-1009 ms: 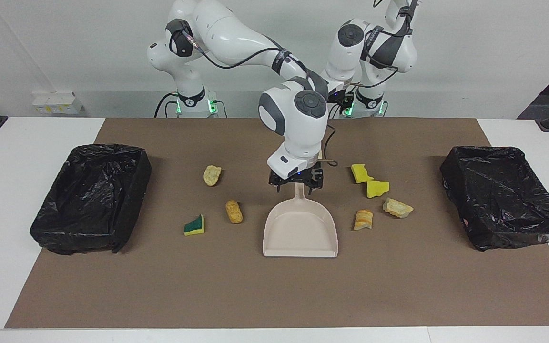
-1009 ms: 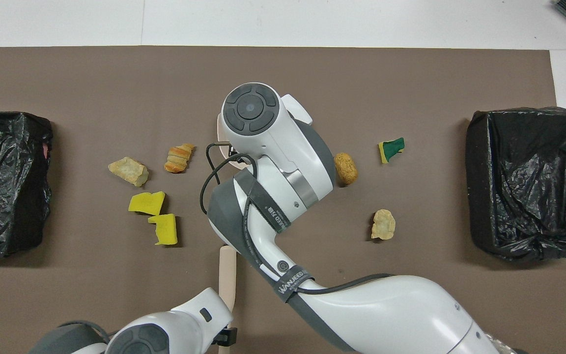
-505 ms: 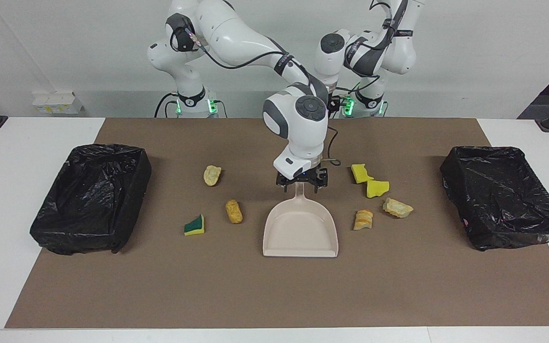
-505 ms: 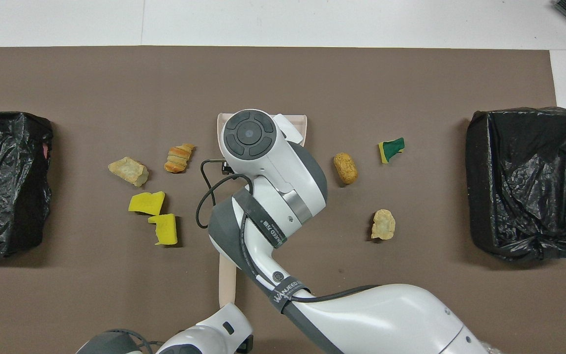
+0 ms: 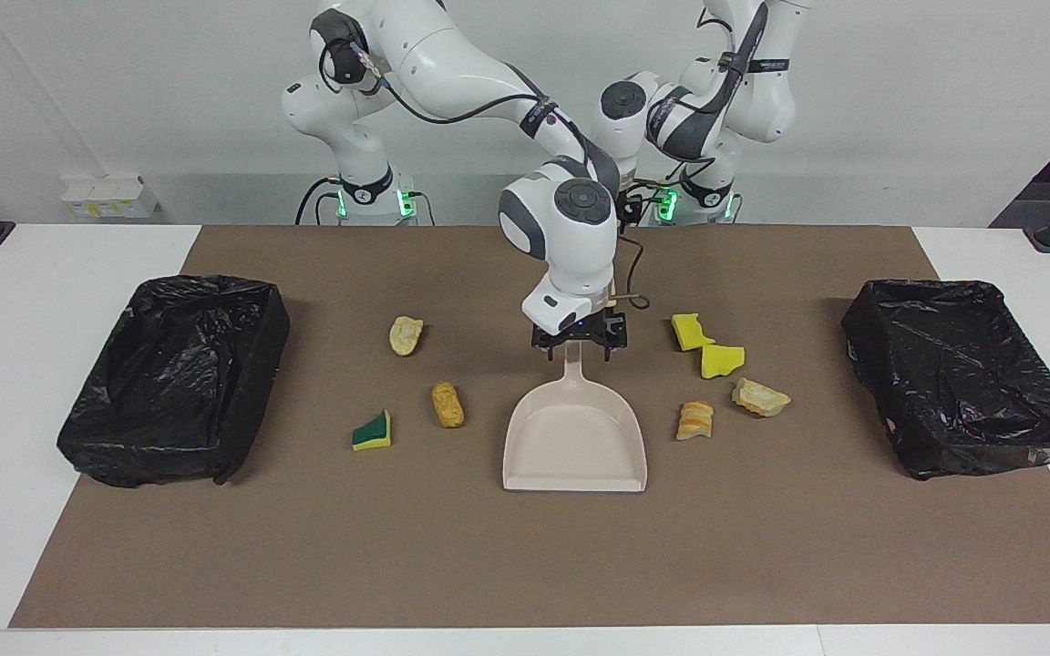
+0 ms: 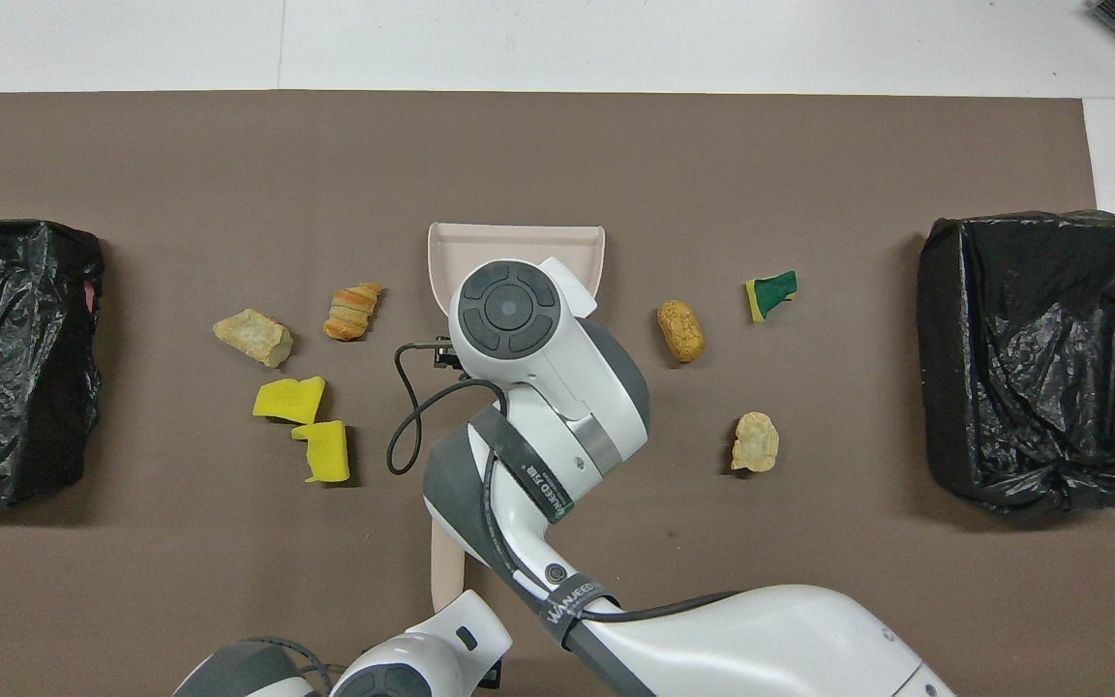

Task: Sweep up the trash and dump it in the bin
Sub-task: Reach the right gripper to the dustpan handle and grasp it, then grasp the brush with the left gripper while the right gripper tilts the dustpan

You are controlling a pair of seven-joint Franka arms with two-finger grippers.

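The facing view shows the right gripper (image 5: 579, 344), fingers open astride the beige plastic dustpan's (image 5: 575, 446) handle, with sponge-and-bread trash scraps (image 5: 723, 361) on the mat at both its sides; only the overhead view shows the left gripper (image 6: 485, 670), grip unreadable, over a beige stick-like handle (image 6: 446, 571).

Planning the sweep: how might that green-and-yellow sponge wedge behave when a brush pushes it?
The sponge wedge looks like soft foam, so probably light and squashy. It rests on a flat face, so it should slide rather than roll, though its tapered shape may make it pivot.

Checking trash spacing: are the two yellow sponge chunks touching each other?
Touching: in the facing view the two yellow sponge chunks meet at one corner; the overhead view shows the same.
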